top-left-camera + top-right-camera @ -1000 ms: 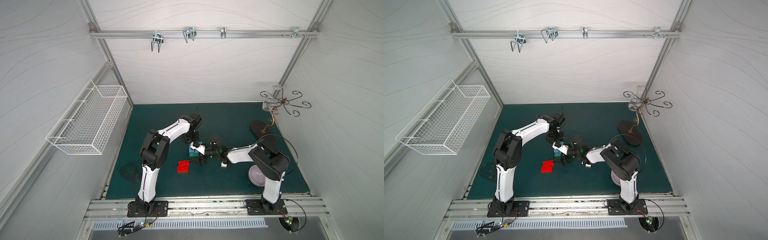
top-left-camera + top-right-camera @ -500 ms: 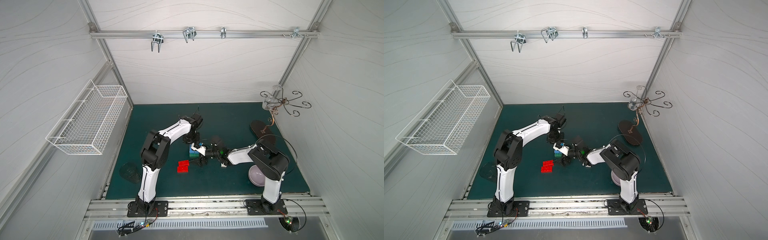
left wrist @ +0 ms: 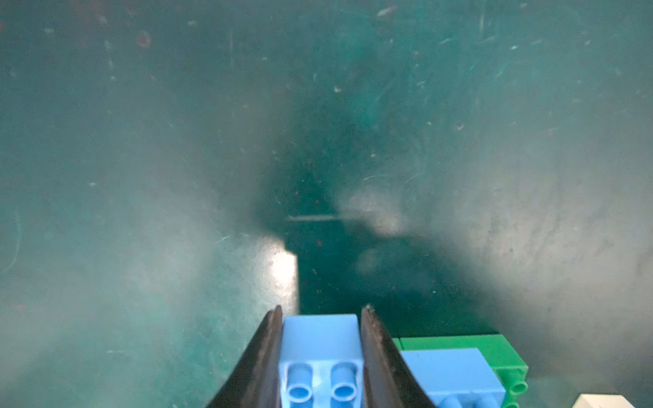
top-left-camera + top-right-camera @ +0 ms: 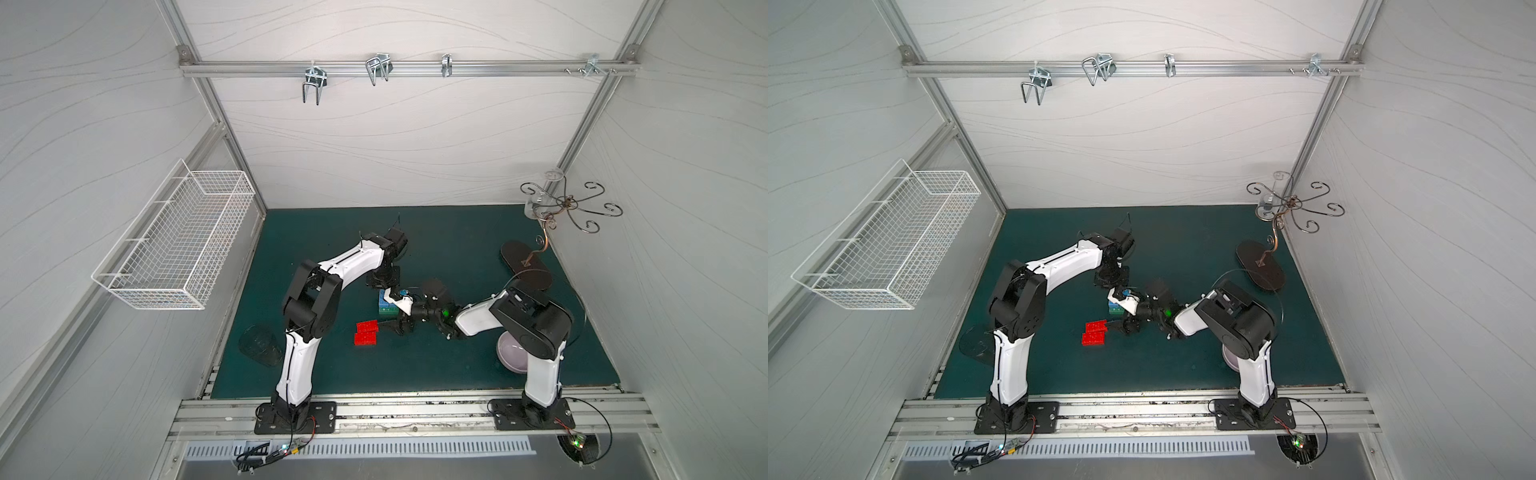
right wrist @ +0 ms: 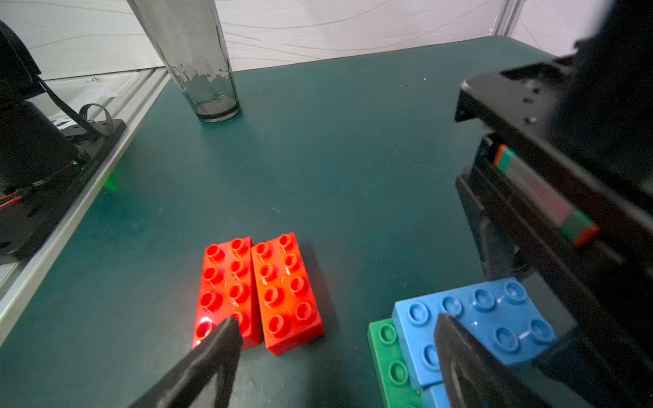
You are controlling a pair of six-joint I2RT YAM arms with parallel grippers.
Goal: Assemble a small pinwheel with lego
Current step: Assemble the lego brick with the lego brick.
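With left claw clamping blue brick atop green brick, right claw gaping; leaving red bricks lying unattached mid-tabletop.

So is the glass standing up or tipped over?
Standing up. In the right wrist view the glass sits flat on its base on the green mat.
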